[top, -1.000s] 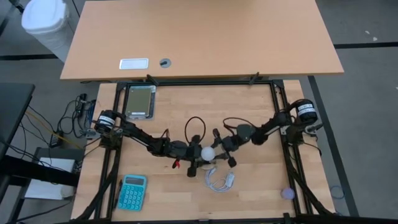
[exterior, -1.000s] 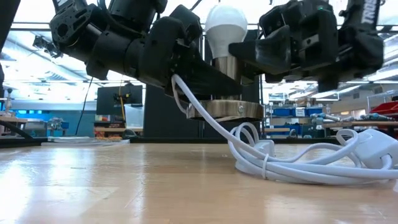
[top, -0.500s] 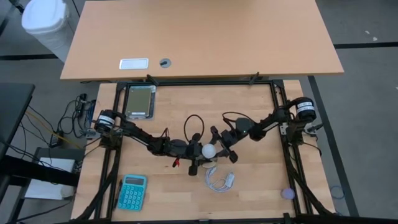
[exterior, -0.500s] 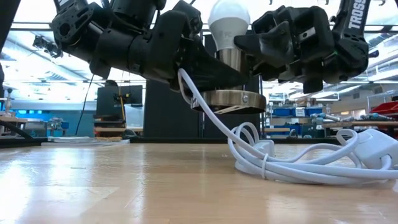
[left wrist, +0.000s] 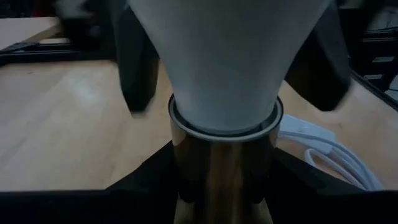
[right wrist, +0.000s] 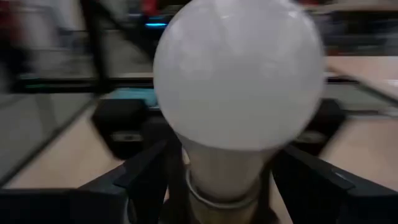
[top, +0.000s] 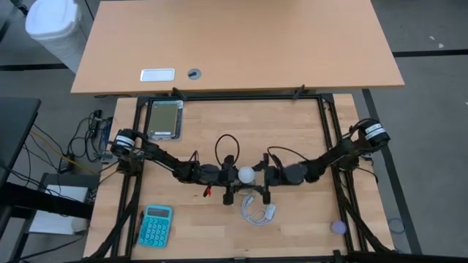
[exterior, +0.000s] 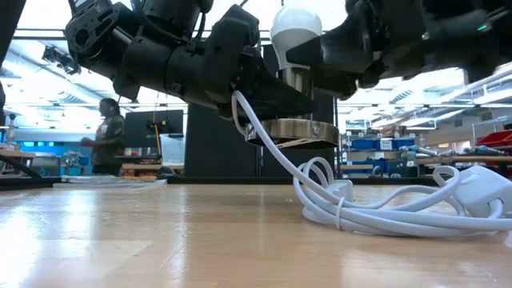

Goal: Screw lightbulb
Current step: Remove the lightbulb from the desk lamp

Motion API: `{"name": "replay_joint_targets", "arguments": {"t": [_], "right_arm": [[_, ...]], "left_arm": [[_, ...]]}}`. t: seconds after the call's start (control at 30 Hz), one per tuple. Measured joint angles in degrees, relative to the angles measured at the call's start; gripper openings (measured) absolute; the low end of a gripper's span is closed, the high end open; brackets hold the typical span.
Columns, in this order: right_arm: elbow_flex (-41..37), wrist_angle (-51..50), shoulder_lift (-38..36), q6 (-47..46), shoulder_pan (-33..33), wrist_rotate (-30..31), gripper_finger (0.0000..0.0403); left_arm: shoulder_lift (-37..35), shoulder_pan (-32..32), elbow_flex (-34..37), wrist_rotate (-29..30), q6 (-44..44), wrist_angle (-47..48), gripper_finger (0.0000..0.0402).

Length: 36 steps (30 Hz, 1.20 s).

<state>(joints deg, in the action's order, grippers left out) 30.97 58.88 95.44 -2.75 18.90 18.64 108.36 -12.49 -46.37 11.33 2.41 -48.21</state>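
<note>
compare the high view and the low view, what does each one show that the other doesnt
Only the high view shows the teal calculator, the larger desk beyond the work table, and both arms' full reach, the left gripper and right gripper meeting either side of the lightbulb. Only the low view shows the metal socket held clear above the table, and a person in the room behind. Both share the bulb, both arms and the coiled white cord.

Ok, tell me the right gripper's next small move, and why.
Probably close the right gripper back on the lightbulb and give another turn: its fingers stand off the globe, while the left gripper holds the socket up off the table.
</note>
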Motion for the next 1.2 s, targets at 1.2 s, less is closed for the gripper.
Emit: {"name": "replay_joint_targets", "arguments": {"t": [1.2], "right_arm": [[9.63,20.38,17.86,2.48,9.04,45.81,0.0251]], "left_arm": [[0.02,-2.54,0.11,25.56,1.12,1.51,0.0188]]}}
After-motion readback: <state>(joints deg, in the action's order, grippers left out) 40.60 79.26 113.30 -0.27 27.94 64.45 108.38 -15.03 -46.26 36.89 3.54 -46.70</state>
